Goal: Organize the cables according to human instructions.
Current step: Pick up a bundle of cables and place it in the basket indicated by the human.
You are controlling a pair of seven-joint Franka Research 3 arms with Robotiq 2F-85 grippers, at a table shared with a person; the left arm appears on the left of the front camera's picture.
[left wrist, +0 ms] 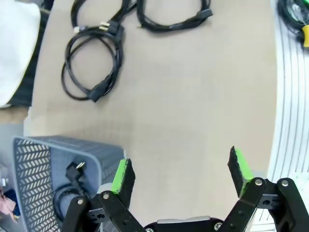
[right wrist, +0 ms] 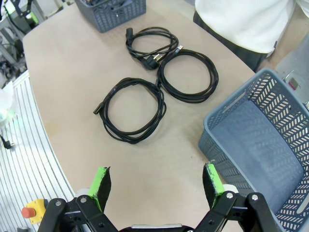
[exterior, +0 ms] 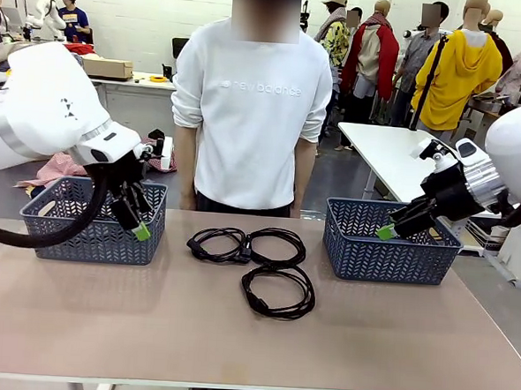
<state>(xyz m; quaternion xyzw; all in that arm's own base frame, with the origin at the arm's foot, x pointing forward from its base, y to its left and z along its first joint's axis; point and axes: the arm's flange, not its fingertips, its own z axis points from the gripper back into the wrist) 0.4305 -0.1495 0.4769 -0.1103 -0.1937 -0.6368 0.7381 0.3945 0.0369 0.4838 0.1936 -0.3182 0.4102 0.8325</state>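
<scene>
The left pincer [exterior: 140, 229] is held with its jaws apart and nothing between them. It hangs at the front corner of the left basket [exterior: 68, 227], in which one coiled cable [left wrist: 73, 168] is already laid. The right pincer [exterior: 388, 230] is likewise spread wide and empty, poised over the front rim of the right basket [exterior: 389, 256], whose floor is bare.

Between the baskets, three cables are left on the desk [exterior: 102, 327]. The left rear coil [right wrist: 129, 34] and the right rear coil [right wrist: 188, 99] are tangled together where their plugs meet. The front coil [right wrist: 130, 139] lies just beside the right rear one, perhaps touching it.

The step in hand is judged to be the pick of the next coil. The person [exterior: 252, 115] stands at the far edge with arms down, so the choice of coil and basket should be taken from a clear sign, not assumed.

The front coil is probably the easiest to lift cleanly. The pincer should be brought straight down with its jaws astride all the strands on the side away from its neighbour, then closed fully so that no strand slips out. If a rear coil is asked for, it should be raised slowly, since the other may be dragged along with it.
</scene>
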